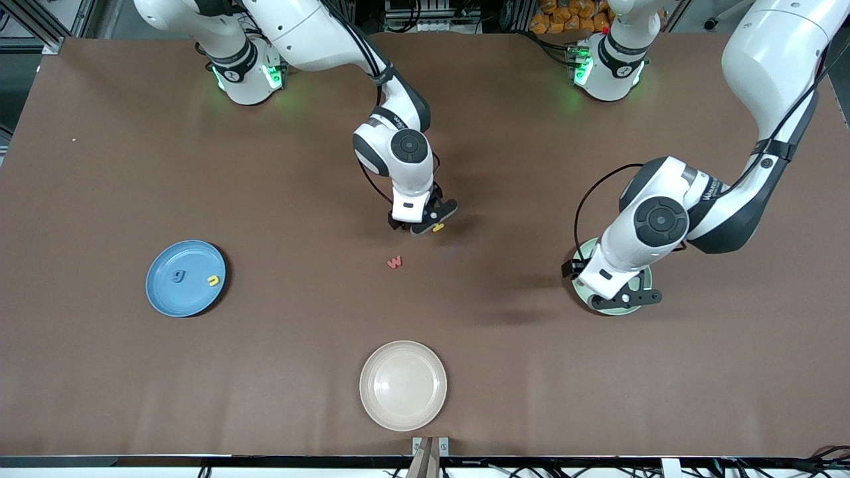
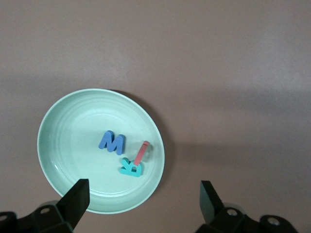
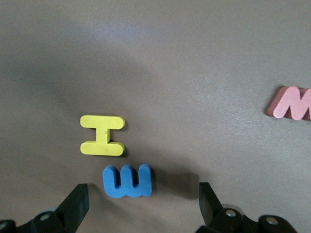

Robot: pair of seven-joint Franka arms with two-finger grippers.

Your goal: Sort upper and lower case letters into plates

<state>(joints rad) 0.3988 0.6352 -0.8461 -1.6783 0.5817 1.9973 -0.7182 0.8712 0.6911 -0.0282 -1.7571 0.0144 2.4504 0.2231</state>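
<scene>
Right gripper (image 1: 425,224), jaws spread and empty, hovers low at frame centre in the front view; in its wrist view a blue letter (image 3: 129,181) lies between the fingertips, a yellow letter (image 3: 102,135) just beside it, and a pink letter (image 1: 394,262) lies apart on the table (image 1: 133,372). Left gripper (image 1: 621,299), also released and empty, hangs over the mint green plate (image 2: 58,131) at frame right, which holds a blue M (image 2: 112,142), a teal letter (image 2: 131,168) and a pink piece (image 2: 141,152) propped on it. The blue plate (image 1: 166,299), frame left, carries a blue g (image 1: 178,275) and a yellow letter (image 1: 213,281). A cream plate (image 1: 403,386) sits at lower centre.
</scene>
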